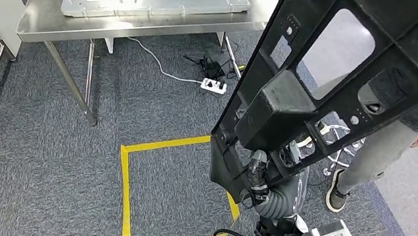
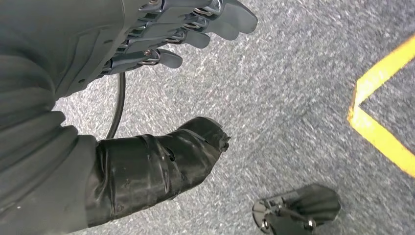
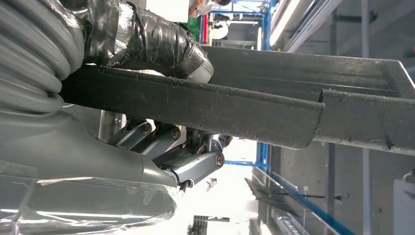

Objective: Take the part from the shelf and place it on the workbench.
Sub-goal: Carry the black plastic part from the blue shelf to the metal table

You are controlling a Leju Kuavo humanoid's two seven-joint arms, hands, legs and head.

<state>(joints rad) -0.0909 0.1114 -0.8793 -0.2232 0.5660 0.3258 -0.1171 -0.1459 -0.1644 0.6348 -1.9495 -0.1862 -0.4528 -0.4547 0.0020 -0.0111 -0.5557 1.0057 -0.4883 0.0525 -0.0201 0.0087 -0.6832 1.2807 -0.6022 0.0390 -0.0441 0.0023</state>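
Black frame part (image 1: pixel 345 81): off the shelf, clamped in right hand (image 1: pixel 257 176), upper right of frame; left hand (image 2: pixel 161 44) empty, fingers apart; placement on workbench (image 1: pixel 42 23), upper left, outstanding.

Part (image 1: pixel 347 69) held up at right — workbench (image 1: pixel 43 17) behind-left, floor square (image 1: pixel 126 168) between.

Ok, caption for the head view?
Right hand holds black part upright over taped floor square, workbench ahead.
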